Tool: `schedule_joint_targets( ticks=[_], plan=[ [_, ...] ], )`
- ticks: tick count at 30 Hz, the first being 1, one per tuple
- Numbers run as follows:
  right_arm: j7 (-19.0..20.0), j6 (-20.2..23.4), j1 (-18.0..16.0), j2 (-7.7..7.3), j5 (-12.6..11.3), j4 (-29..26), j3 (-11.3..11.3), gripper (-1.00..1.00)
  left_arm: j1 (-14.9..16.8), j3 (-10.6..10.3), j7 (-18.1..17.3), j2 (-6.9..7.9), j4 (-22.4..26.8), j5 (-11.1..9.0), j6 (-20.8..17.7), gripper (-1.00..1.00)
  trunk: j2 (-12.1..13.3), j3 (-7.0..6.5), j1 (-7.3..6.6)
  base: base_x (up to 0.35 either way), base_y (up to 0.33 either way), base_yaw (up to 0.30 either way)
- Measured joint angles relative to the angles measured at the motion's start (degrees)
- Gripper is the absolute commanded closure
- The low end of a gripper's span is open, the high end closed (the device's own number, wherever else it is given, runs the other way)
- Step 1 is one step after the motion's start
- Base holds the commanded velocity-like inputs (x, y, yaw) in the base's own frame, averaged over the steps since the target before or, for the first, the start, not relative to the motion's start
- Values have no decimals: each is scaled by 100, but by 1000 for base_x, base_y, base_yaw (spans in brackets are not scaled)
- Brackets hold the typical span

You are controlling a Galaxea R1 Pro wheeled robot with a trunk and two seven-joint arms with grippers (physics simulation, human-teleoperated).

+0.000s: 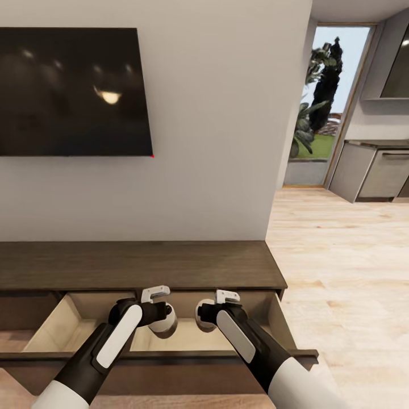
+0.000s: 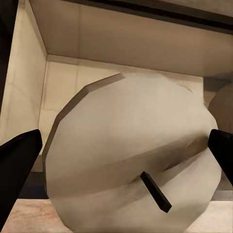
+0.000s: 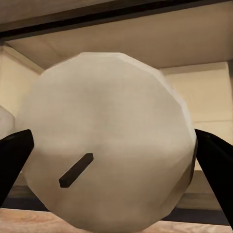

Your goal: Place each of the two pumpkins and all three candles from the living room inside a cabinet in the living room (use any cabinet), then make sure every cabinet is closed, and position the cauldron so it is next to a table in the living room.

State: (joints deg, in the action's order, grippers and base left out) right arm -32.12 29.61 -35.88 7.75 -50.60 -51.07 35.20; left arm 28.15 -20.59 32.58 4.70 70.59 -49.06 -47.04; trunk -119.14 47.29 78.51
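The dark-brown cabinet (image 1: 142,264) stands against the wall, with a wide drawer (image 1: 62,329) pulled out to show its pale wood interior. My left gripper (image 1: 163,319) is shut on a cream candle (image 2: 126,155) with a dark wick, held over the open drawer. My right gripper (image 1: 203,313) is shut on a second candle (image 3: 109,141) beside it, also above the drawer. Each candle sits between black fingertips (image 2: 17,165) (image 3: 213,160). The other arm's candle (image 2: 224,104) peeks in at the edge. The pumpkins, the third candle and the cauldron are out of view.
A black TV (image 1: 74,91) hangs on the wall above the unit. The drawer's dark front (image 1: 170,359) lies just below my forearms. To the right, pale wood floor (image 1: 341,255) runs toward grey kitchen counters (image 1: 375,170) and a window with plants (image 1: 321,96).
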Motion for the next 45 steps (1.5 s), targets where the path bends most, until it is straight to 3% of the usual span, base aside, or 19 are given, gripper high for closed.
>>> schedule_joint_targets(
  ticks=[10,42,45],
  plan=[
    [0,0,0,0,-2,0,0,100,0,9,0,8,0,-4,0,100,-401,180,220,0,0,0],
    [0,2,-1,0,0,-3,2,100,1,4,-2,-18,14,-5,4,100,-403,144,220,67,0,-29],
    [0,4,0,0,-1,-4,1,100,0,1,0,-18,15,-5,0,100,-521,197,286,0,0,-3]
  ],
)
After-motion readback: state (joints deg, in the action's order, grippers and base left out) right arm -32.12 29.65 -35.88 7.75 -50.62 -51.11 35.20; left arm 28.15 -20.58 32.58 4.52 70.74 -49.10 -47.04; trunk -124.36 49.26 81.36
